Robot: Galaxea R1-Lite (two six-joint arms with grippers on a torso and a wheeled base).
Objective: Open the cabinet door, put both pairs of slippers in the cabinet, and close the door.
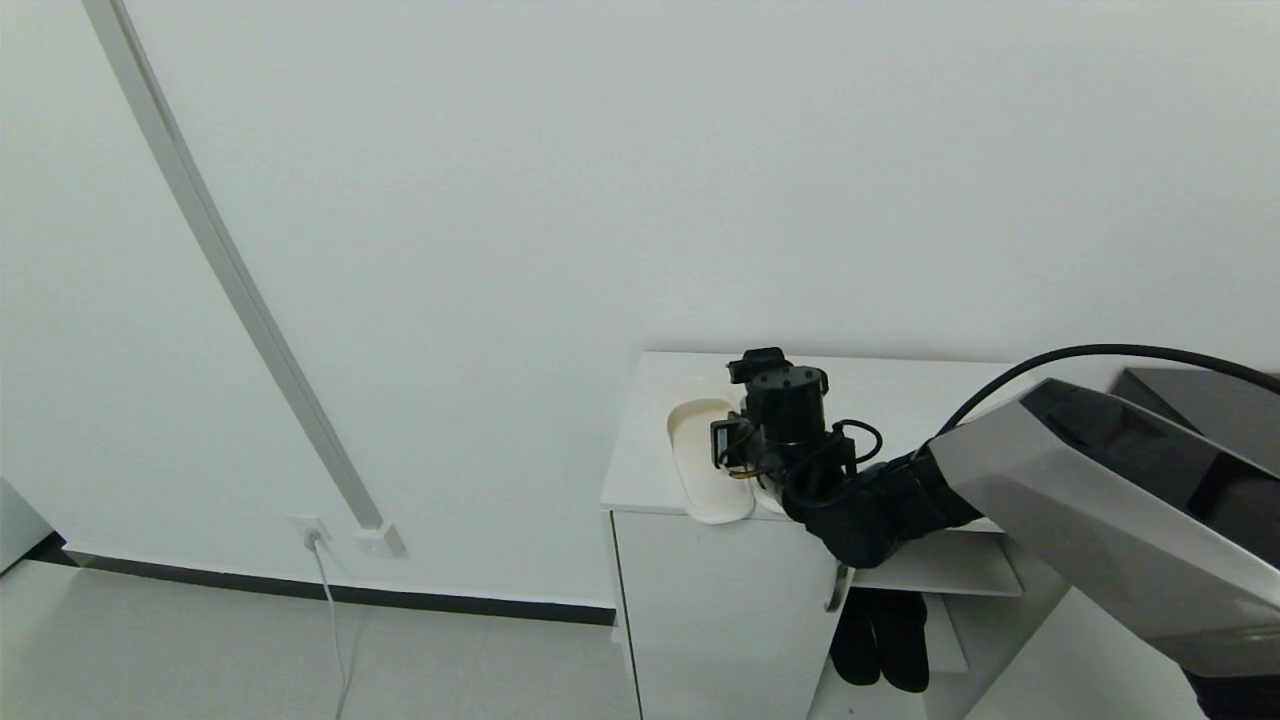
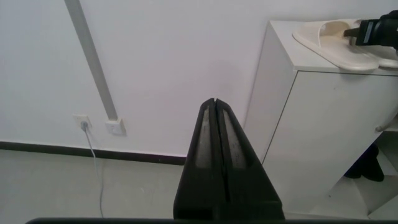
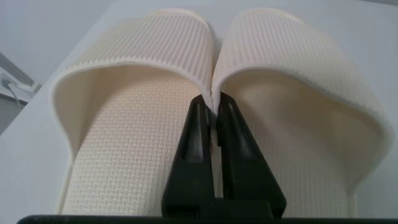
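Right gripper [image 3: 214,102] is clamped on the touching inner edges of the cream slippers [image 3: 137,81], I'd guess so both lift as one. They sit on top of the white cabinet [image 1: 900,395], slightly overhanging its front edge. Black slippers [image 1: 885,640] are in the open compartment below. Left gripper [image 2: 214,109] is pressed closed, empty.

I see my right gripper [image 3: 216,102] pinched on the touching inner strap edges of the two cream slippers [image 3: 143,62], which lie side by side on a white top [image 3: 28,168]
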